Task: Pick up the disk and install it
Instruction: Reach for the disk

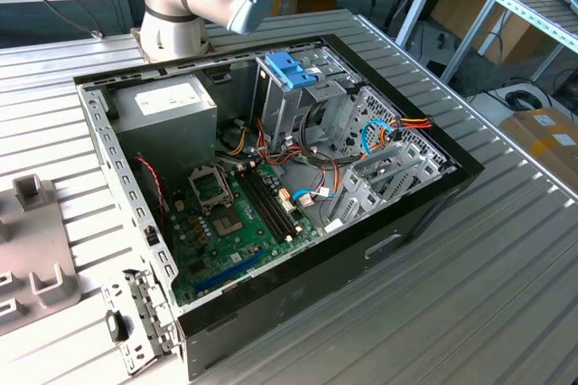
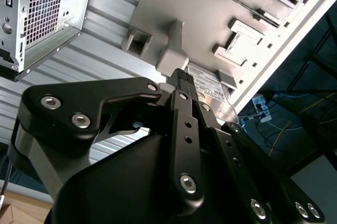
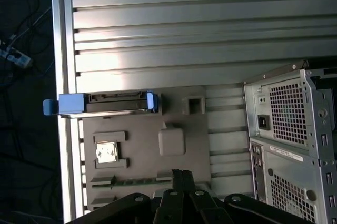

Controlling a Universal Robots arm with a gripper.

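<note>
Bright, even light in the exterior view, with soft shadows inside the computer case (image 1: 316, 287). In the first wrist view, a pale glare band crosses the ribbed table (image 3: 184, 61), darkness beyond its edge. In the second wrist view, the black gripper (image 2: 181, 75) looms dark against bright metal.

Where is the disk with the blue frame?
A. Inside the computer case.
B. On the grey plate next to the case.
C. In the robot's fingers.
B: in the first wrist view the disk sits on the grey plate, outside the computer case and away from the fingers.
</note>
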